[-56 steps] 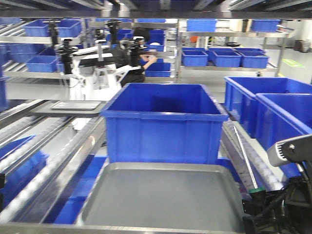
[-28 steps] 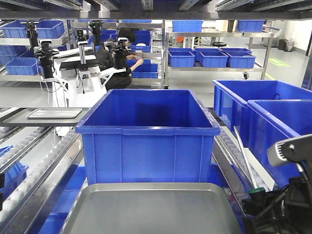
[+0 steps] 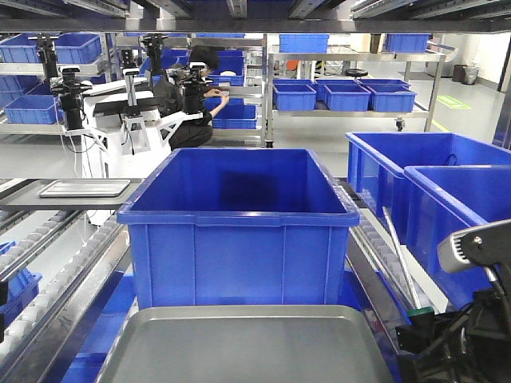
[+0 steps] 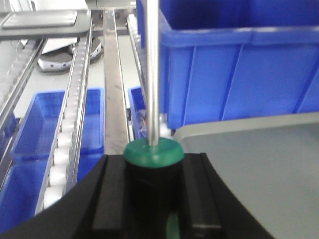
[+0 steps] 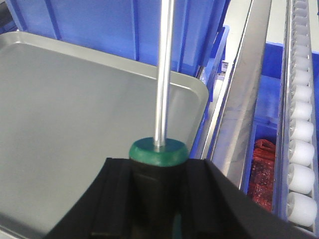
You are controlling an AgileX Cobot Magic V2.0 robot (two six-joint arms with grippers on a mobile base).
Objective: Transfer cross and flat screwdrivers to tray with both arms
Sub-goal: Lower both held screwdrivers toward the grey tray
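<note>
Our left pincer [image 4: 152,199] is clamped on one screwdriver [image 4: 153,89] at lower centre, its shaft rising past the blue bin [image 4: 234,64]. Our right pincer [image 5: 158,199] grips the other screwdriver [image 5: 163,79], beside the grey tray's [image 5: 75,124] right rim.

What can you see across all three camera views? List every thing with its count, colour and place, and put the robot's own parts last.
Tray: one, dull grey, nearest, bare.
Big bin: one, blue, behind the tray.
Side bins: two, blue, right.
Shelf bins: several, blue, background racks.
Small tray: one, grey, far left.
Person: one, dark clothes, by the shelves.
Screwdrivers: two, steel shafts, green-banded black handles, one per end effector.
Left end effector: black, holding one.
Right end effector: black, holding the other.
</note>
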